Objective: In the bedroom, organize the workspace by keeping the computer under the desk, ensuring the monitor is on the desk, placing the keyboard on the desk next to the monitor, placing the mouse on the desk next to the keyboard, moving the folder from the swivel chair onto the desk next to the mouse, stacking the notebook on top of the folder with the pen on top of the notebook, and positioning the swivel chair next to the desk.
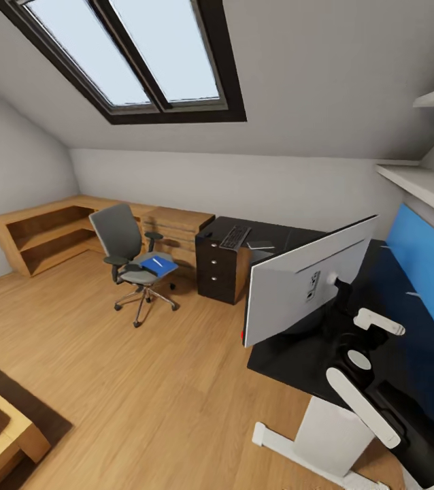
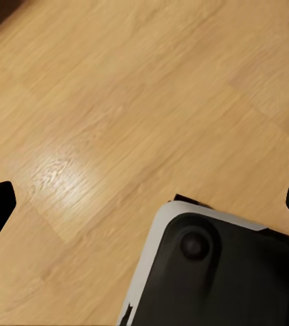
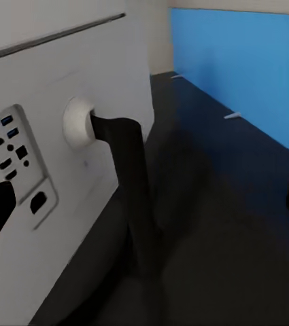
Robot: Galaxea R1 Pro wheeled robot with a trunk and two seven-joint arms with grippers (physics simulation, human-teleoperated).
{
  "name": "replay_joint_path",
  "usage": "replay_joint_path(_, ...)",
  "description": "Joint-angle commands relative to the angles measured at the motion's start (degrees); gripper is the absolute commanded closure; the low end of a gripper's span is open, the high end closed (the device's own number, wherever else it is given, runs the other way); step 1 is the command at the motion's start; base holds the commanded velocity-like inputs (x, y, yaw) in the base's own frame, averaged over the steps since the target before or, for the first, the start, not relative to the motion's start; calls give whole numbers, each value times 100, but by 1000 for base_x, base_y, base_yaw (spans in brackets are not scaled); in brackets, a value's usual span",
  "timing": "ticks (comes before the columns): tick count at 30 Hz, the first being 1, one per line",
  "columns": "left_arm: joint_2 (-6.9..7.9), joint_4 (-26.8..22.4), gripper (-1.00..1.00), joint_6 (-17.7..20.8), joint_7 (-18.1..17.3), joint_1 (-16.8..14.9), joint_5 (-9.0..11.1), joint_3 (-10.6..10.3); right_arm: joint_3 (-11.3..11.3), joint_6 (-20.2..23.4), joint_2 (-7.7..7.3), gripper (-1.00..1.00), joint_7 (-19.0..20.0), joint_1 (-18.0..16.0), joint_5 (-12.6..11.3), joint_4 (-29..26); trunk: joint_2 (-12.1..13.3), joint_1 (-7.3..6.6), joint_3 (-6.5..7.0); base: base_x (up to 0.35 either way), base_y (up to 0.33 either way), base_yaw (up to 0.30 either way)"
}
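The wide flat monitor [image 1: 309, 286] stands on the black-topped desk [image 1: 292, 364]; the keyboard [image 1: 235, 237] lies behind it, the grey swivel chair [image 1: 130, 258] left, perhaps holding the folder [image 1: 158, 265].

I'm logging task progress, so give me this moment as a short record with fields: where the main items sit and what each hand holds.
monitor: upright on the desk, pale back toward the camera
keyboard: on the desk's far end
folder: on the swivel chair seat
swivel chair: on the wooden floor, apart from the desk
left hand: open, holding nothing
right hand: open, behind the monitor
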Motion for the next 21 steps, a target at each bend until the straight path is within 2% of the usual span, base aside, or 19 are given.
replay_joint_path(1, 1, -12, -100, -5, 11, 3, 20, -8, 54, 6, -2, -100, -27, -10, -23, 27, -9, 3, -4, 0, 0, -252)
replay_joint_path(3, 0, -13, -100, -5, 11, 3, 20, -8, 118, -4, 0, -100, 47, -10, -20, 94, -9, 3, 6, 0, 0, -257)
replay_joint_path(6, 2, -13, -100, -6, 11, 3, 20, -8, 167, -128, -1, -100, 442, -10, -16, 255, -9, 3, 18, 0, 0, -264)
replay_joint_path(7, 3, -13, -100, -7, 12, 3, 20, -8, 175, -211, -1, -100, 660, -10, -15, 360, -9, 3, 23, 0, 0, -266)
replay_joint_path(8, 3, -13, -100, -15, 14, 3, 20, -6, 182, -426, -1, -100, 1190, -10, -10, 728, -9, 3, 26, 0, 0, -217)
replay_joint_path(9, 4, -13, -100, -31, 16, 3, 20, -3, 182, -533, 2, -100, 1373, -10, -8, 884, -9, 3, 28, 0, 0, -139)
replay_joint_path(13, 4, -13, -100, -172, 18, 3, 20, 0, 184, -823, 5, -100, 1675, -10, -6, 1237, -9, 3, 32, 0, 0, -76)
replay_joint_path(20, 0, -11, -100, -329, 19, 3, 20, 1, 196, -1183, 9, -100, 1817, -10, -5, 1456, -9, 3, 33, 0, 0, -15)
replay_joint_path(21, -4, -12, -100, -342, 19, 3, 20, 1, 201, -1244, 58, -100, 1833, -10, -3, 1487, -9, 3, 33, 0, 0, -2)
